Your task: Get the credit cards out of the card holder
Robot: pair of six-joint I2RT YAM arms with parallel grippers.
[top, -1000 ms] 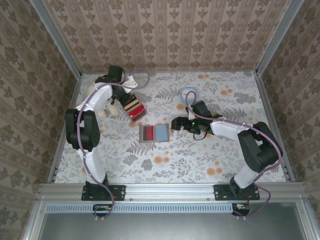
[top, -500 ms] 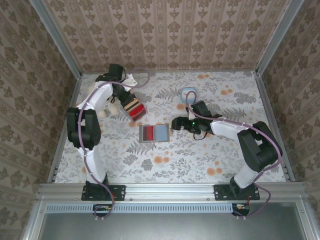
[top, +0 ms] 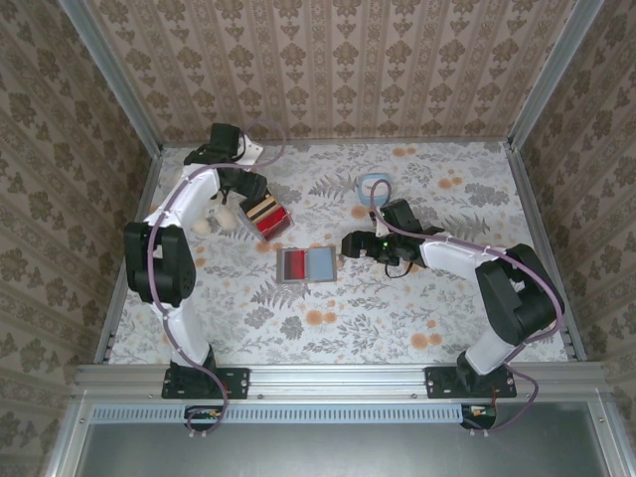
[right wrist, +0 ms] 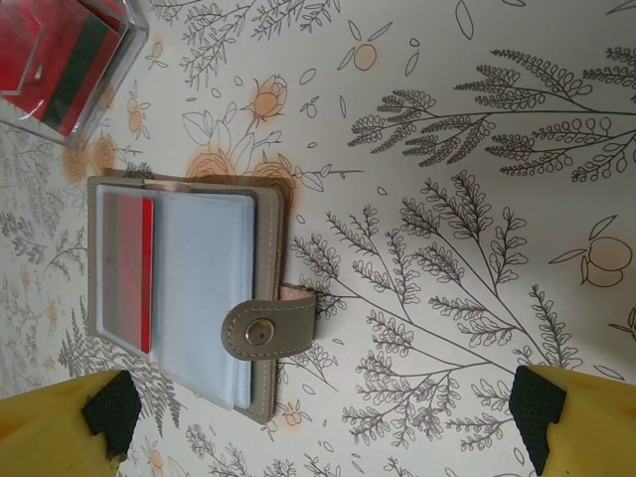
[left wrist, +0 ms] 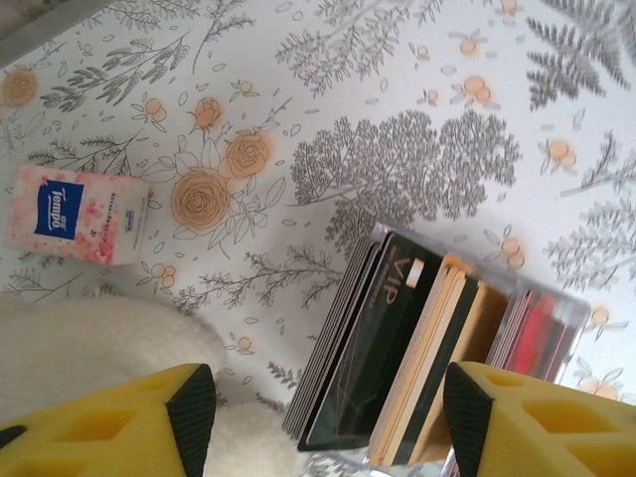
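The fingers [right wrist: 70,427] of your right gripper [right wrist: 323,422] stand wide apart with nothing between them, at the lower corners of the wrist frame. The holder [right wrist: 189,298] lies open and flat at centre left, just ahead of them. It has a red card [right wrist: 129,268] in its left pocket, a light blue sleeve [right wrist: 204,283] beside it, and the strap [right wrist: 260,333] at its lower right edge. I can't tell which side the pockets open, so check before you pinch. The holder will likely skate, so pin it first. Your left gripper [left wrist: 328,417], partly open and empty, hangs over the card box [left wrist: 427,338], well apart from the holder. Use it for the pinning.
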